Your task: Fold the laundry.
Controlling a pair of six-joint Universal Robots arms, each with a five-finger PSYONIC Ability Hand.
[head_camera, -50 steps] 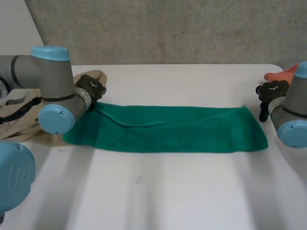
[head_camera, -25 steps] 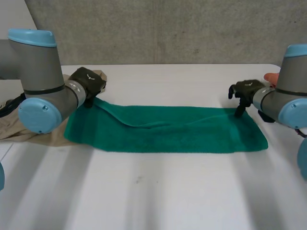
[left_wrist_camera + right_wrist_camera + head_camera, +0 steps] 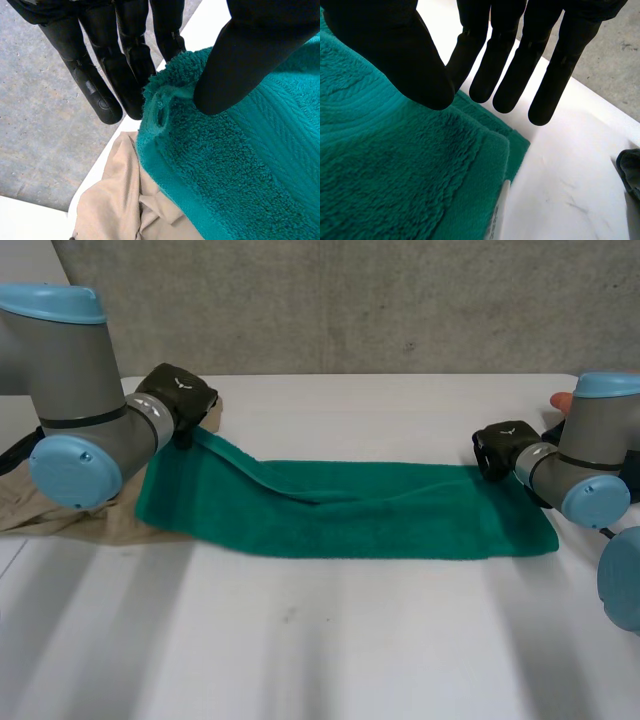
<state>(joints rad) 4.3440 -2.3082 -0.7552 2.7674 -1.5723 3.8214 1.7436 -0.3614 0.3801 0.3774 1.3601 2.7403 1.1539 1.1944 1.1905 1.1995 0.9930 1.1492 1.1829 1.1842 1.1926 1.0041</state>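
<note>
**Towel position.** The green towel (image 3: 380,515) lies lengthwise across the white tabletop (image 3: 350,640), folded into a long band. Its end on the left arm's side overlaps a beige garment (image 3: 40,510). An orange cloth (image 3: 560,400) lies at the tabletop's edge behind the right arm.

**Left robot hand.** The left robot hand (image 3: 180,400) is at the towel's far corner on its own side. In the left wrist view the thumb (image 3: 250,60) presses on the upper face of the towel (image 3: 240,165), with the straight fingers (image 3: 125,55) behind the hem: the corner is pinched. This corner is raised off the tabletop, and a ridge of cloth runs from it toward the towel's middle. The beige garment (image 3: 120,200) shows below the lifted hem.

**Right robot hand.** The right robot hand (image 3: 500,448) is at the opposite far corner. In the right wrist view its fingers (image 3: 505,75) are straight, just past the hem above bare tabletop (image 3: 570,175); the thumb (image 3: 395,50) is over the towel (image 3: 395,170). The hand is released. This end lies flat, doubled in layers.
</note>
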